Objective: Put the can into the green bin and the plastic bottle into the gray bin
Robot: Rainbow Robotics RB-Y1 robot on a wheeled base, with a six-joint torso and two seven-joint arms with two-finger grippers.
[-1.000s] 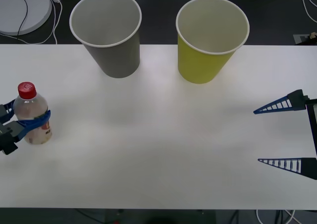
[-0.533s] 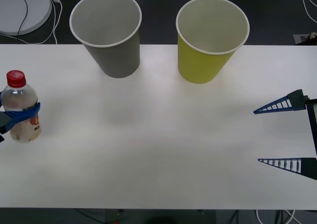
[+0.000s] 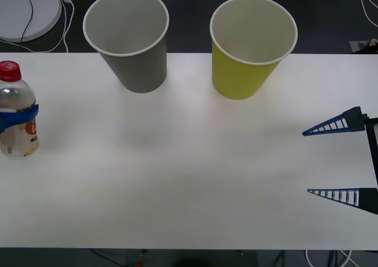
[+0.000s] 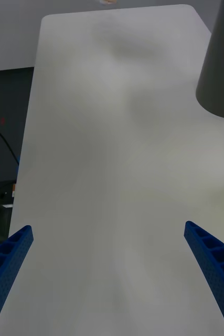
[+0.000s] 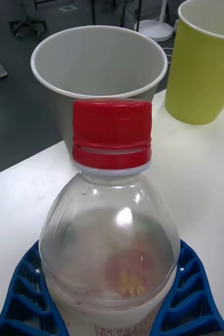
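Front view, left edge: left hand (image 3: 15, 116) clamping the plastic bottle (image 3: 16, 119) upright, keeping it ready for the gray bin (image 3: 131, 39) at upper left. Right hand (image 3: 336, 160) idling, spread open, empty, lower right.

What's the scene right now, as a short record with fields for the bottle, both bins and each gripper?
plastic bottle: upright, red cap on, at the table's left edge
left gripper: shut on the plastic bottle, blue fingers wrapped around its body
gray bin: upright at the table's far edge, nothing visible inside
green bin: upright to the right of the gray bin, nothing visible inside
right gripper: open, at the table's right side, holding nothing
table: white
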